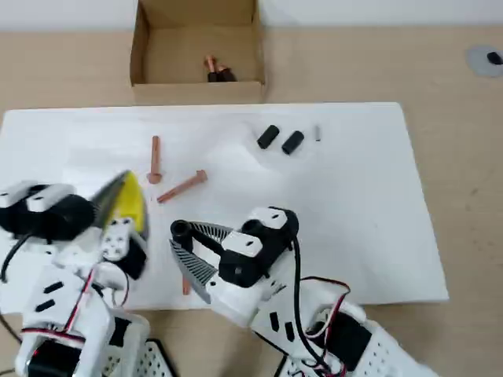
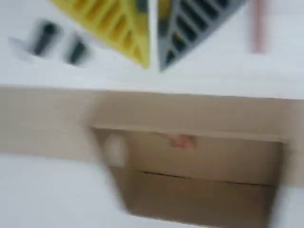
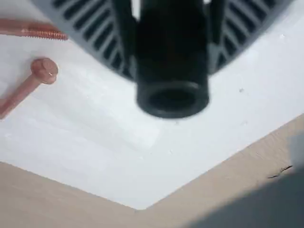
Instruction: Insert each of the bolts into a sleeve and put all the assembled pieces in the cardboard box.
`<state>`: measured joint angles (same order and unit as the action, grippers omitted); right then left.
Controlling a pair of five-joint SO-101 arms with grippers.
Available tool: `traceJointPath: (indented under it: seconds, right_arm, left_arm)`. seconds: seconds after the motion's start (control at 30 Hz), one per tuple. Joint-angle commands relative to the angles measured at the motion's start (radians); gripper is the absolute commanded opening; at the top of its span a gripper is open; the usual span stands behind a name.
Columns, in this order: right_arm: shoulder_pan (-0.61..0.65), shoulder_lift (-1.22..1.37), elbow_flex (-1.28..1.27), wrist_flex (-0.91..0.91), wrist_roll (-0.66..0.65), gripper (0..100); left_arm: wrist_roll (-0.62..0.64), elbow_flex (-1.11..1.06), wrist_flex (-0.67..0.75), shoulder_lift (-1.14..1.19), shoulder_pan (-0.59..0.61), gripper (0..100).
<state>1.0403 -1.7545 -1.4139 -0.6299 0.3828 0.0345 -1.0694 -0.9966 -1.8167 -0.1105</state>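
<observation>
My right gripper (image 1: 182,236) is shut on a black sleeve (image 3: 172,90), held low over the front of the white mat (image 1: 354,220). Two copper bolts (image 1: 155,159) (image 1: 182,187) lie loose on the mat beyond it, and they appear as bolts (image 3: 28,88) (image 3: 33,28) in the right wrist view. A third bolt (image 1: 186,284) pokes out from under the right gripper. Two more black sleeves (image 1: 268,137) (image 1: 292,142) lie at the back of the mat. My left gripper (image 2: 153,61), yellow and grey, is shut on nothing and points toward the cardboard box (image 1: 141,47), which holds two assembled pieces (image 1: 216,71).
A small grey pin (image 1: 317,133) lies right of the sleeves. A grey disc (image 1: 486,59) sits on the bare table at the far right. The mat's right half is open. In the left wrist view the box (image 2: 190,190) stands beyond the mat's edge.
</observation>
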Motion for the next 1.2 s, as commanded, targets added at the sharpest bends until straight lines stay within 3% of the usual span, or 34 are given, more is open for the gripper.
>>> traceJointPath:
  seconds: [0.0, 0.13, 0.33, 0.63, 0.97, 1.17]
  right_arm:
    - [-0.090, 0.005, 0.044, 0.017, -0.012, 0.9]
    - [-0.269, 0.004, 0.051, 0.018, -0.058, 0.9]
    - [-0.429, 0.005, 0.050, 0.018, -0.054, 0.9]
    - [-0.455, 0.004, 0.050, 0.018, -0.035, 0.9]
    - [-0.455, 0.004, 0.045, 0.018, -0.025, 0.9]
    - [-0.455, 0.004, 0.045, 0.018, -0.025, 0.9]
  left_arm:
    - [-0.023, 0.066, -0.091, 0.001, 0.086, 6]
    - [0.052, 0.071, -0.255, 0.005, 0.009, 9]
    - [0.089, 0.077, -0.261, 0.242, -0.043, 11]
    - [0.167, 0.180, -0.213, 0.737, -0.146, 11]
    - [0.213, 0.175, -0.261, 1.036, -0.180, 11]
    - [0.212, 0.175, -0.221, 1.191, -0.180, 11]
